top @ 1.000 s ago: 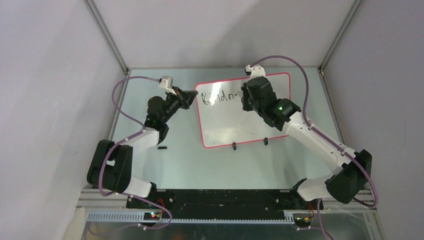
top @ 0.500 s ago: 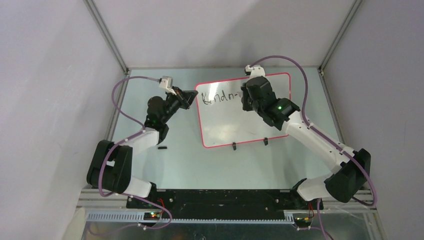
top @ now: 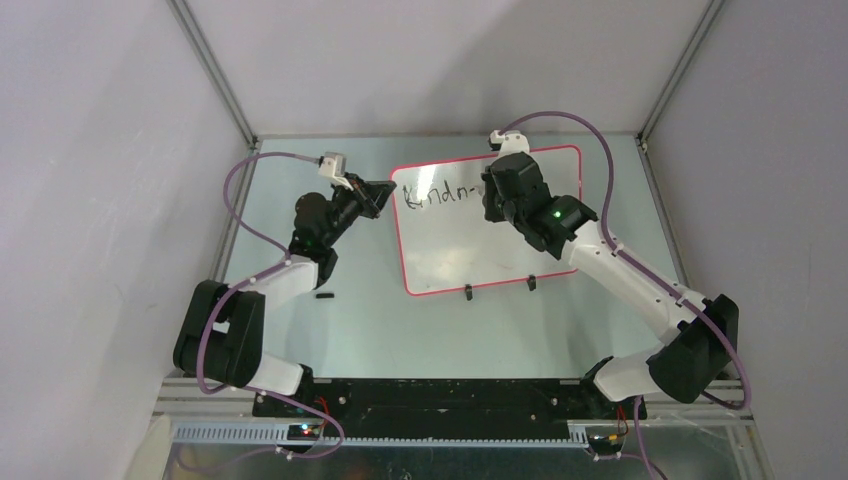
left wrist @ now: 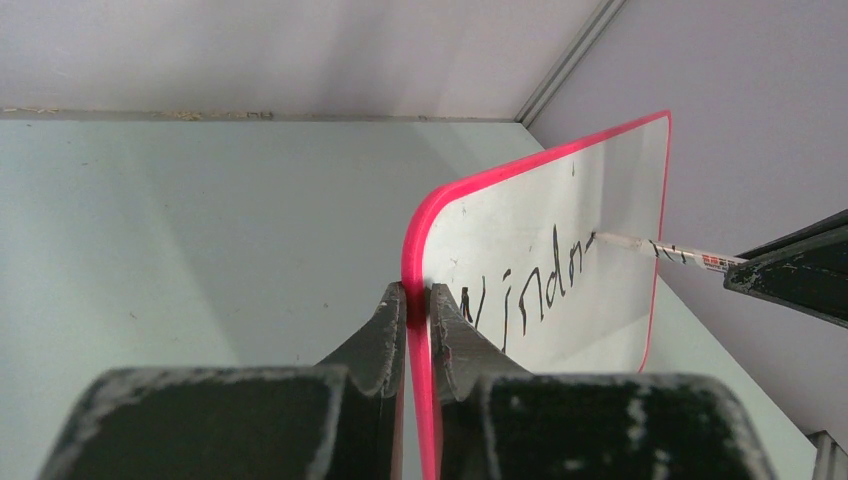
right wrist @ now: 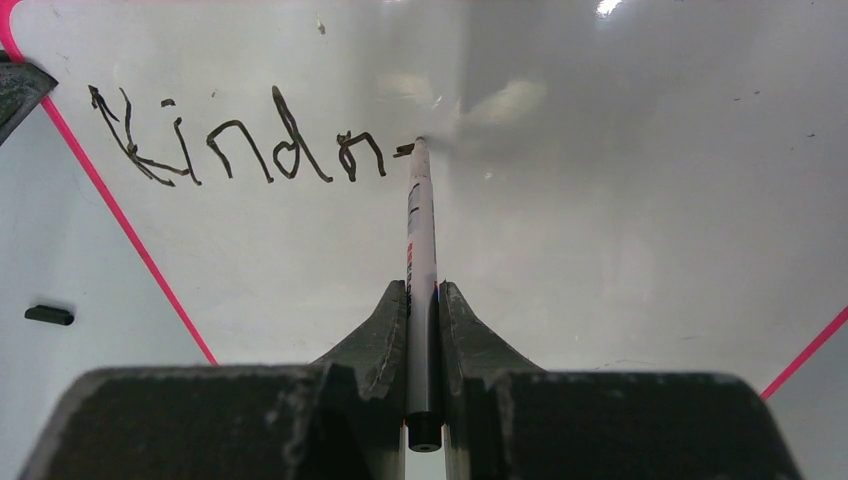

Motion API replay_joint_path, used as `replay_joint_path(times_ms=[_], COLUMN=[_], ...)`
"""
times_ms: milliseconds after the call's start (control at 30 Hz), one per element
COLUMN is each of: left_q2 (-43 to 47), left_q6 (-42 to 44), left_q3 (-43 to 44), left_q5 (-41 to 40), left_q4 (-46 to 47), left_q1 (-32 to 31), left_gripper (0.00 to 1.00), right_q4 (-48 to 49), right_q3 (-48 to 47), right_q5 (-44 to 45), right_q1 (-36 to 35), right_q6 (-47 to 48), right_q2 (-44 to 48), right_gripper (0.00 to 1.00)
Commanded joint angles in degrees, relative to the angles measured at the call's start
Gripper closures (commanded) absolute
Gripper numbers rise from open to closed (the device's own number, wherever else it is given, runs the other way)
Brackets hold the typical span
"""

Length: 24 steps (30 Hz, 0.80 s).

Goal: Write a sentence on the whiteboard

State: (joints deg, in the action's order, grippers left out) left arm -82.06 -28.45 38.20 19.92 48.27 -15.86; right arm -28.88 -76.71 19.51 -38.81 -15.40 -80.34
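right pincer is clamped on the marker, long axis aimed at the whiteboard | tip is set just right of the sentence, "Kindn", near whiteboard top | whiteboard left rim is pinched by left pincer

A flat pale green-grey tabletop forms the enclosure floor. Plain lavender-grey walls enclose three sides. Slanted silver aluminium frame struts rise from the far corners.
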Motion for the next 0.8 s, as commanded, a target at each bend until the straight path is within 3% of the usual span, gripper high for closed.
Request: replay_joint_path(times_ms=[0, 767], left_q2=[2.26, 2.21], left_q6=[1.9, 1.89], left_q3=[-0.57, -0.58], left_q5=[1.11, 1.21], left_q4=[1.65, 2.0], left_q1=[-0.94, -1.07], left_gripper=[1.0, 1.0], right_q4=[0.73, 1.5], right_q3=[-0.2, -2.61], right_q5=[1.04, -0.49], right_q1=[0.33, 0.39], right_q6=[-0.52, 0.2], right_q2=[-0.21, -1.78], right_gripper=[1.0, 1.0])
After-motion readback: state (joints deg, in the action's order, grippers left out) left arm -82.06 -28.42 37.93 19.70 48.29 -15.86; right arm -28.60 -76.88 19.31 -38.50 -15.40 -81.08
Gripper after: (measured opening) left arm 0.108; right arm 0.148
